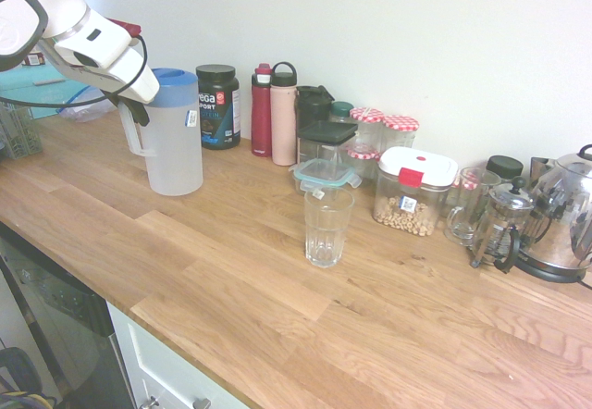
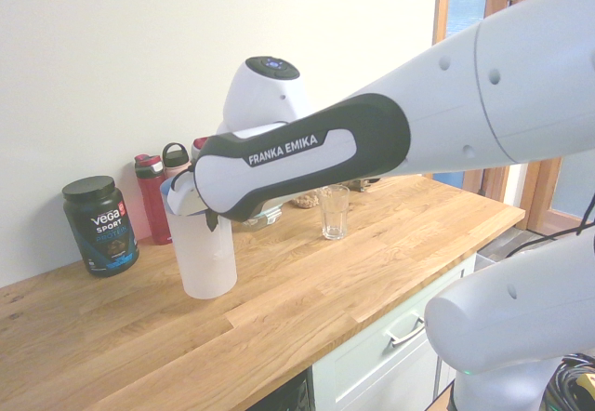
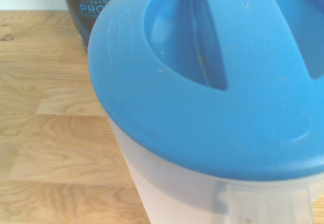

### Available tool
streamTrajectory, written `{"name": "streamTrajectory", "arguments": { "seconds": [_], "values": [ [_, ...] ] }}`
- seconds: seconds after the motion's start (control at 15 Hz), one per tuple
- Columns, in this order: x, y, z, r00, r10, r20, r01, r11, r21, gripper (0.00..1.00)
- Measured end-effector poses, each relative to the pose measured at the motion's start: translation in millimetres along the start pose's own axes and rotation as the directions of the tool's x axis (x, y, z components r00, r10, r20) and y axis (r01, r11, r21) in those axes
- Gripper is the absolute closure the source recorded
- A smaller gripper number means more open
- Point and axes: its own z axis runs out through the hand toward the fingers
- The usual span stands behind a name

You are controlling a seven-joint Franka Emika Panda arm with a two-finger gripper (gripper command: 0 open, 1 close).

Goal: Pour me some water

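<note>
Three views logged, landmark: frosted jug (image 1: 174, 145).

First exterior: jug upright on wooden counter (image 1: 231, 270), blue lid (image 1: 174, 78) on. Gripper (image 1: 135, 111) at the handle side of jug, dark fingers clamped shut on the jug's side handle (image 1: 129, 139); finger gap itself half masked by white wrist housing. Water level inside jug not readable through frosted wall. Ribbed glass (image 1: 326, 226) well apart from jug, on the far side from the gripper. Black protein tub (image 1: 219, 105) just behind jug, against wall. Steel kettle (image 1: 566, 215) far from jug, cut off at frame edge.

Second exterior: forearm crosses in front of jug (image 2: 204, 260); handle hidden, lid and fingers mostly hidden. Glass (image 2: 334, 212) beyond jug, partly behind arm.

Wrist: lid (image 3: 212, 82) fills frame, cropped; jug base out of frame. Tub (image 3: 93, 6) behind jug, label cut off.
</note>
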Motion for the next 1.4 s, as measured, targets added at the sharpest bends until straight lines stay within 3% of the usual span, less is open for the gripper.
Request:
{"name": "streamTrajectory", "arguments": {
  "seconds": [0.53,0.6,1.4],
  "values": [
    [-8.6,-4.6,26.8,1.000,0.023,0.014,-0.022,0.999,-0.030,1.00],
    [-10.4,-5.3,29.7,1.000,0.021,0.016,-0.021,0.999,-0.030,0.00],
    [-38.7,9.9,21.7,0.996,0.091,0.025,-0.090,0.996,-0.021,0.00]
  ]
}}
